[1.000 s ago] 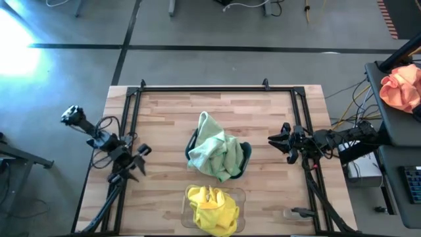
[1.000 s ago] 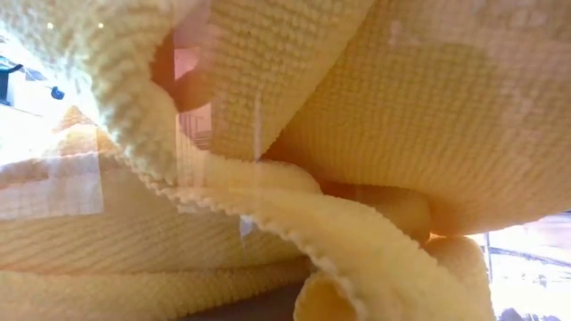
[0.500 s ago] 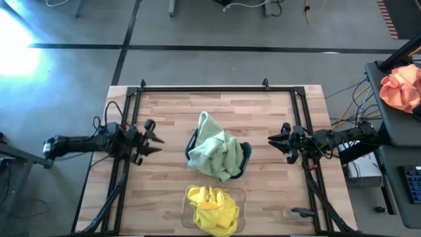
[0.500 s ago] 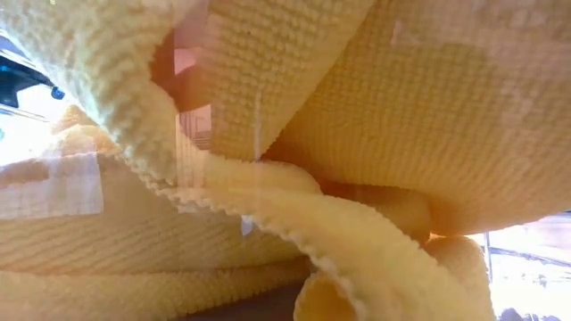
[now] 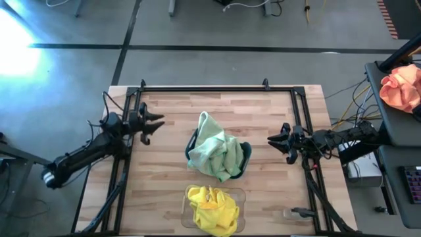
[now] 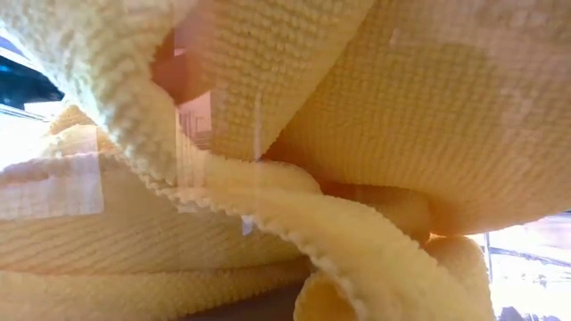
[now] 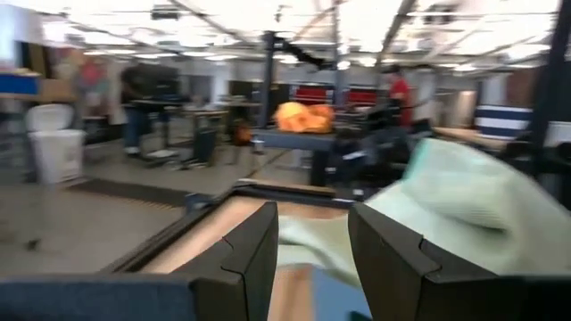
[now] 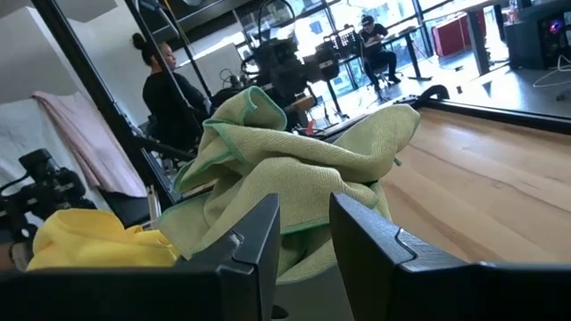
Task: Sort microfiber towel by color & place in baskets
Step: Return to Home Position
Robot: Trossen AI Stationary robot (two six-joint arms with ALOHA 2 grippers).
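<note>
A heap of pale green towels (image 5: 214,153) lies in and over the dark teal basket (image 5: 246,157) at the table's middle. It also shows in the left wrist view (image 7: 464,205) and the right wrist view (image 8: 285,169). Bright yellow towels (image 5: 212,207) fill the clear basket (image 5: 240,195) at the near edge and fill the low view (image 6: 357,134). My left gripper (image 5: 156,122) is open and empty, left of the green heap, pointing at it (image 7: 312,241). My right gripper (image 5: 271,141) is open and empty, right of the heap (image 8: 303,241).
A black frame (image 5: 197,87) runs along the table's far, left and right sides. An orange-pink cloth (image 5: 401,89) lies on a dark stand off the table's right side. Bare wood lies between each gripper and the baskets. People show in the room beyond.
My left arm has swung from the table's near left toward its far edge. Its gripper has turned from slanting toward the near edge to pointing toward the table's right, at the green heap. The towels and my right gripper have kept still.
</note>
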